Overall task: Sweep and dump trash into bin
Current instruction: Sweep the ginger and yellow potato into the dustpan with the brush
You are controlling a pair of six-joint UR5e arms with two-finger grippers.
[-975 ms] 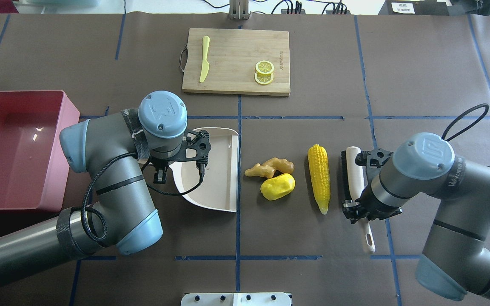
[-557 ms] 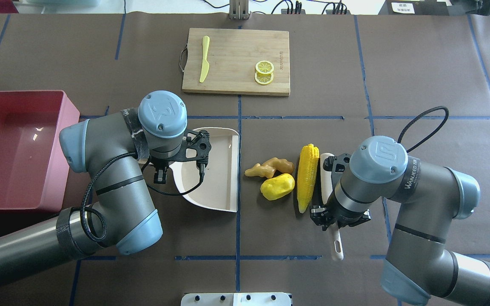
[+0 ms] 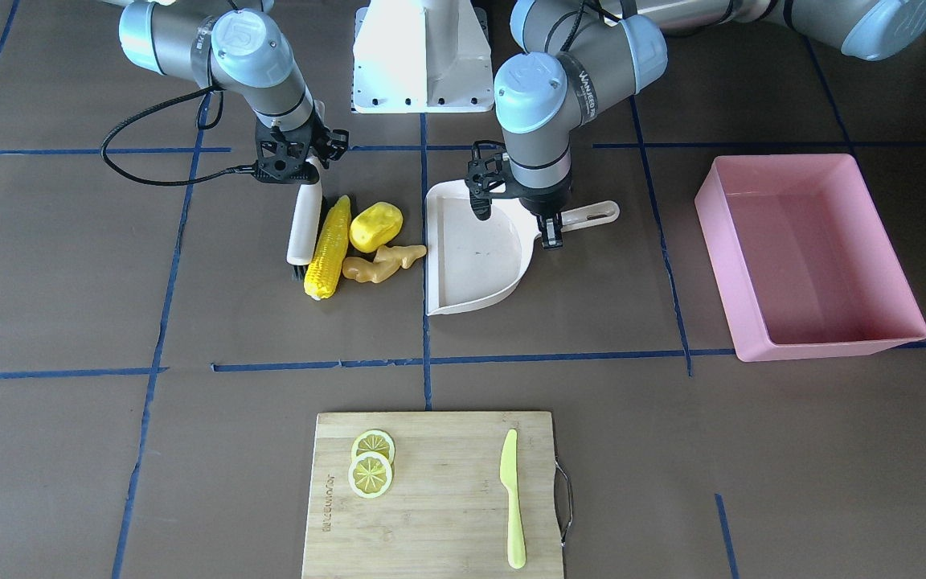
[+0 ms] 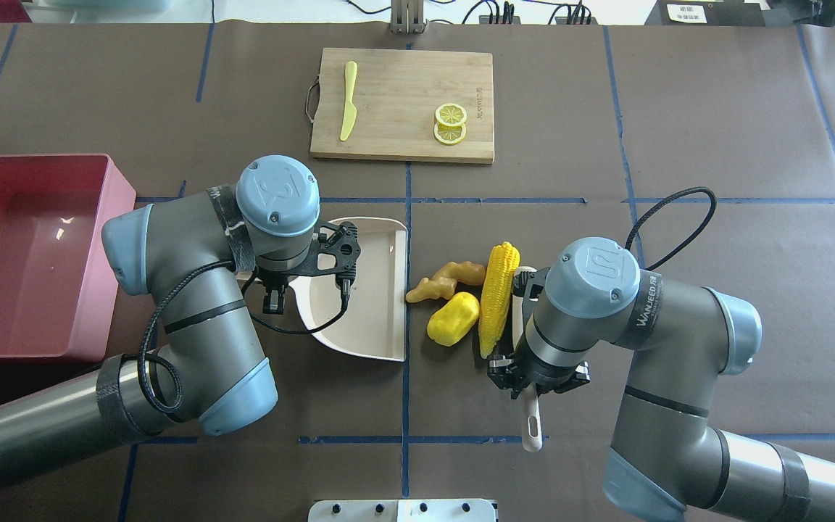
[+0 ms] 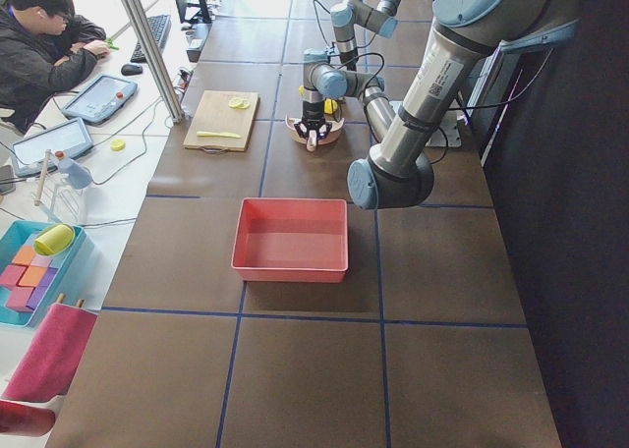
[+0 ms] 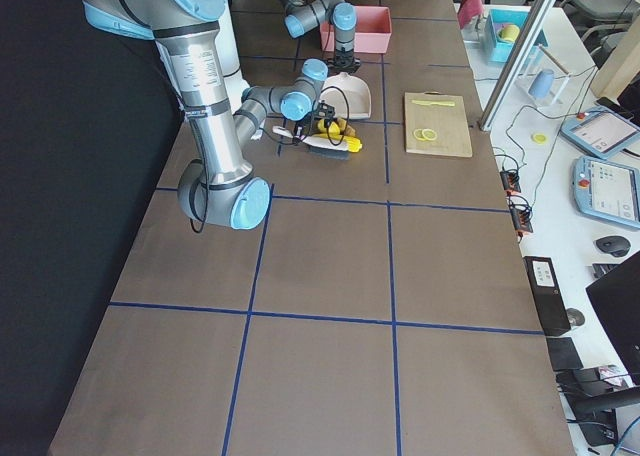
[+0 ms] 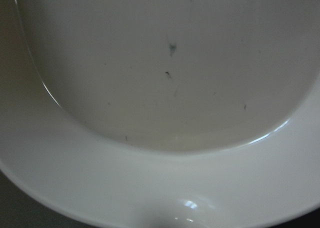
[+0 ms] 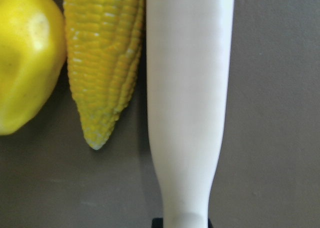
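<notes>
Overhead exterior: the brush (image 4: 531,424) is clamped by its handle in the right gripper (image 4: 533,380), with its long axis parallel to the corn cob (image 4: 497,299), which it touches. The yellow lump (image 4: 452,319) and ginger root (image 4: 443,281) lie beyond, toward the dustpan (image 4: 377,319), whose handle is gripped by the left gripper (image 3: 547,223). The bin (image 4: 119,190) is set at the counter's left end.

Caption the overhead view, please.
Right gripper holds brush against corn cob; yellow lump, ginger root lie before left gripper's dustpan.
</notes>
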